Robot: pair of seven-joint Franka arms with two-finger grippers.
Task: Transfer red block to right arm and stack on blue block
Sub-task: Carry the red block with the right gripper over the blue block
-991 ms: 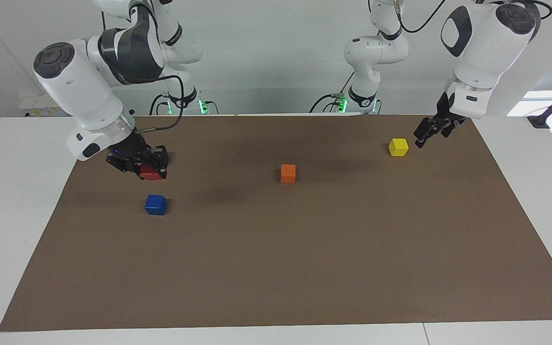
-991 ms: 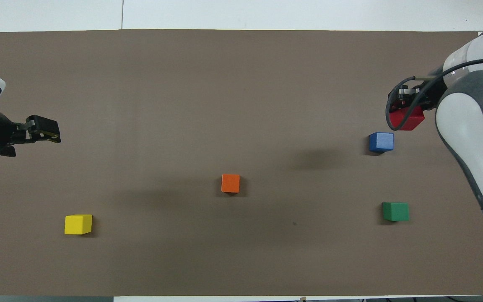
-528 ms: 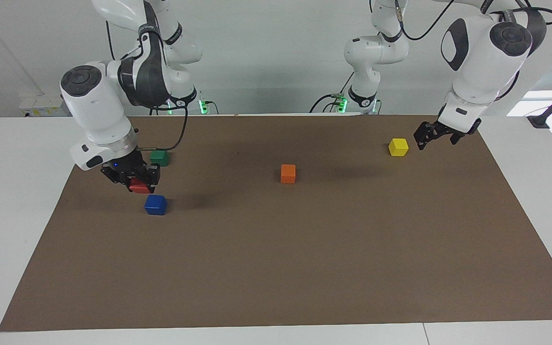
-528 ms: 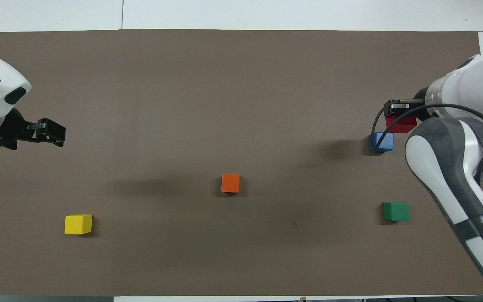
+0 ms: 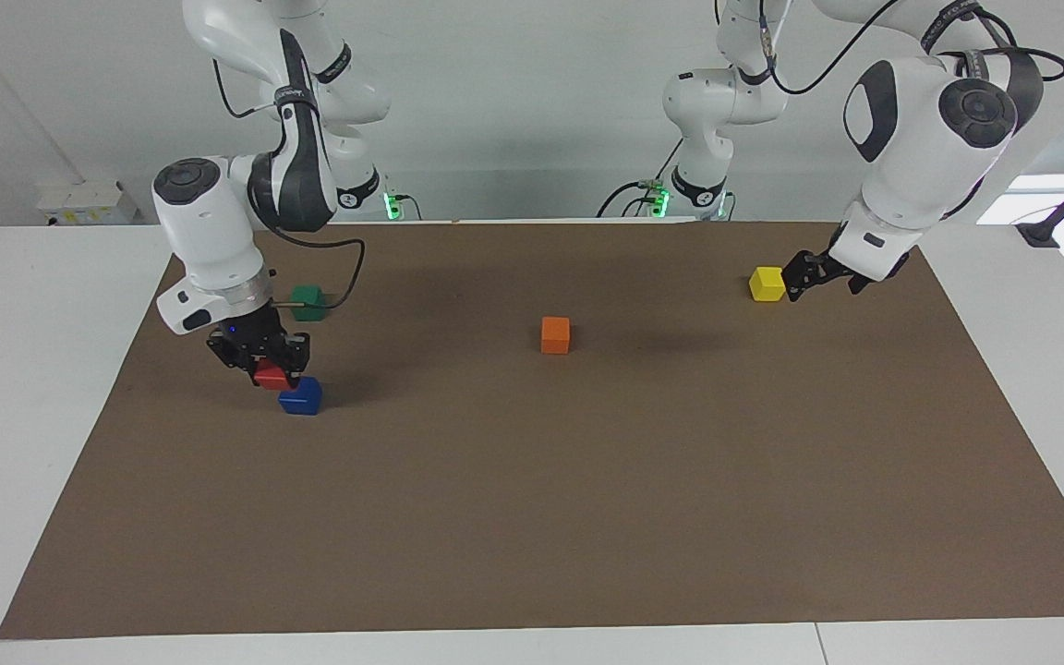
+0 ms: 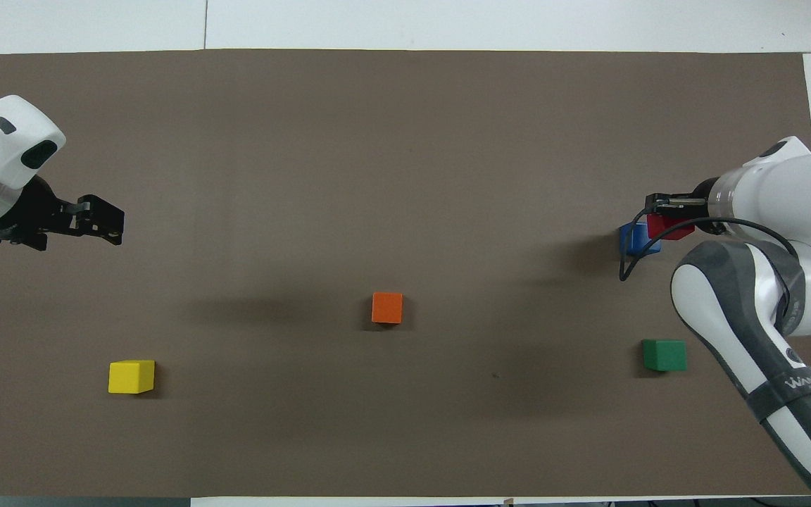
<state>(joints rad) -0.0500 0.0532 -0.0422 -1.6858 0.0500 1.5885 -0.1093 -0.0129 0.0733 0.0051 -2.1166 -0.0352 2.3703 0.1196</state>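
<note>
While the right gripper (image 5: 272, 371) clamps the red block (image 5: 270, 376) over the blue block (image 5: 300, 396), the left gripper (image 5: 801, 280) waits spread wide high over the table.

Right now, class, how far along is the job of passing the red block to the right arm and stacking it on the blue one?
Done: the handover; the right gripper is shut on the red block, and the left gripper waits open, empty, high over the table. In hand: the red block hangs just above the blue block, off-centre, not seated. Left: centre it, lower it, release.
</note>
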